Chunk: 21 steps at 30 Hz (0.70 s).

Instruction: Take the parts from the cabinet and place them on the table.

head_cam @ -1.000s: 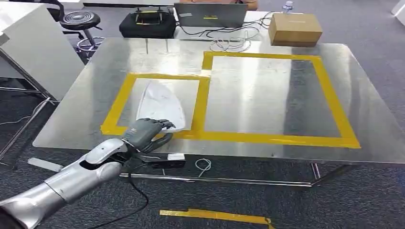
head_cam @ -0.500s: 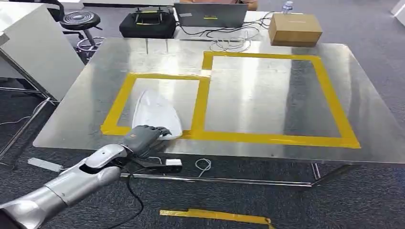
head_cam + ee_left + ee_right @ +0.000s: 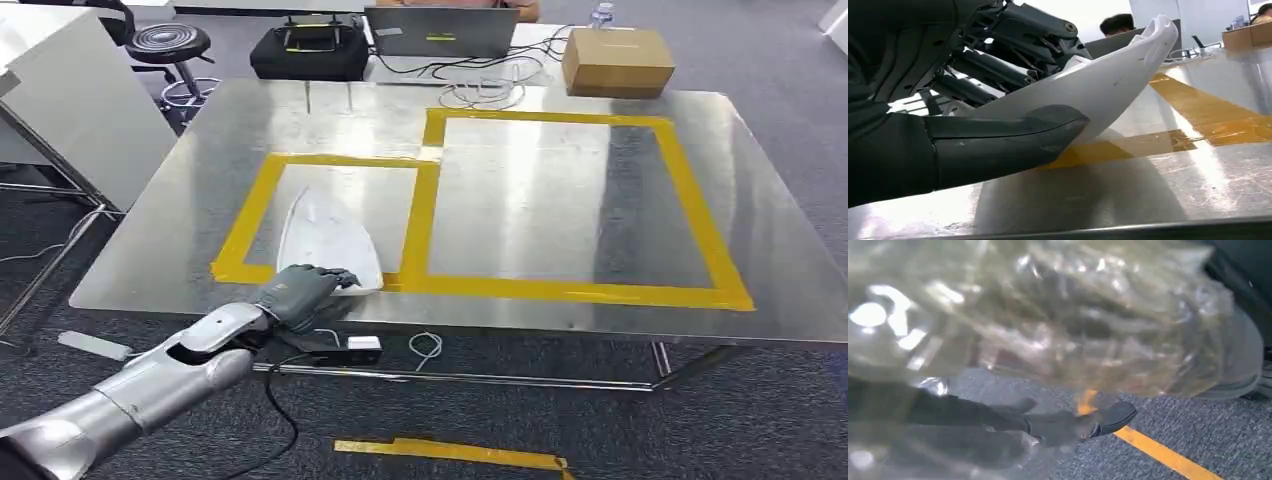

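I keep the left hand (image 3: pixel 300 288) clamped on the near end of the white part (image 3: pixel 330 240), so I can lay it inside the small yellow tape frame (image 3: pixel 255 205) on the worktop (image 3: pixel 560 210). The thumb (image 3: pixel 1013 135) is under the shell, the other fingers over it. The right hand (image 3: pixel 1068 425) holds a clear plastic bag (image 3: pixel 1048 315) above the floor.

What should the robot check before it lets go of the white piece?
1. White part lies fully inside the smaller yellow tape frame: not ok, near end over the front tape.
2. Part flat on the metal table: not ok, far end lifted in the left wrist view.
3. Left hand holds the part's near end: ok.
4. Right hand behind a clear plastic bag; whether it grips it: cannot tell.
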Motion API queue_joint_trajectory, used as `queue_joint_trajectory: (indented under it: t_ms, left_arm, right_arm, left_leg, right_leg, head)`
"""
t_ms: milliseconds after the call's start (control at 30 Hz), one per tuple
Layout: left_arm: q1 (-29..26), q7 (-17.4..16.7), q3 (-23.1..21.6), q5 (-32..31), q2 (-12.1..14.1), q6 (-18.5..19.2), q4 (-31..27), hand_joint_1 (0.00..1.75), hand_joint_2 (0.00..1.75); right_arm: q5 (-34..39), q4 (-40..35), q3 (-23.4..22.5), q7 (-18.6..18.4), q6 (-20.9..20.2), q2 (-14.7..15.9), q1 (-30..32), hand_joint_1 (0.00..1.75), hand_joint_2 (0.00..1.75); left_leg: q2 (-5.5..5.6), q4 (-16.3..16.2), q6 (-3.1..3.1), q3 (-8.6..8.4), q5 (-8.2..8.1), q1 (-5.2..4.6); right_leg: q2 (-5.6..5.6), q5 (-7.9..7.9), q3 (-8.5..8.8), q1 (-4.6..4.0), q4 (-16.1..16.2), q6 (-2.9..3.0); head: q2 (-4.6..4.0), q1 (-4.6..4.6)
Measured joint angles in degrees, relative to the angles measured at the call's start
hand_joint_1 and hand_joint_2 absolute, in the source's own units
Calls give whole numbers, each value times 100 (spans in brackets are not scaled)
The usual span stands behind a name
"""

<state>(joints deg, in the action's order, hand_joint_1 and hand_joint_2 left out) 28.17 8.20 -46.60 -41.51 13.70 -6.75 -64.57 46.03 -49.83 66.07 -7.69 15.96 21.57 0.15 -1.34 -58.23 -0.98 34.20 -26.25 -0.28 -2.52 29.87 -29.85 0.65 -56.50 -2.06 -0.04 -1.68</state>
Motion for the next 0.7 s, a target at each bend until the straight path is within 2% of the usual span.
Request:
queue_joint_trajectory:
  t_ms: [33,67,233,267,700]
  left_arm:
    - [-3,0,0,0,0,0,0,175,175]
    - [-5,0,2,0,0,0,0,0,175]
    - [-47,13,11,-4,-2,-79,0,0,175]
    - [-52,33,28,0,-4,-137,0,0,0]
    - [-104,265,293,429,-81,-383,-24,0,0]
  right_arm:
    - [0,-9,-9,-13,2,0,2,0,0]
    - [0,-20,-17,-20,4,0,5,0,0]
    - [-33,-35,-59,-48,17,0,14,0,0]
    - [-37,-35,-59,-46,15,0,14,0,0]
    - [-103,-13,-105,39,0,0,64,0,0]
  left_leg:
    - [0,0,0,0,0,0]
    - [0,0,0,0,0,0]
    - [0,0,0,0,0,0]
    - [0,0,0,0,0,0]
    - [0,0,0,0,0,0]
  right_leg:
    - [0,0,0,0,0,0]
    - [0,0,0,0,0,0]
    - [0,0,-1,0,0,0]
    - [0,0,-1,0,0,0]
    - [0,0,-1,0,0,0]
  head:
    - [0,-2]
    - [0,-2]
    - [0,-2]
    - [0,0]
    - [0,-2]
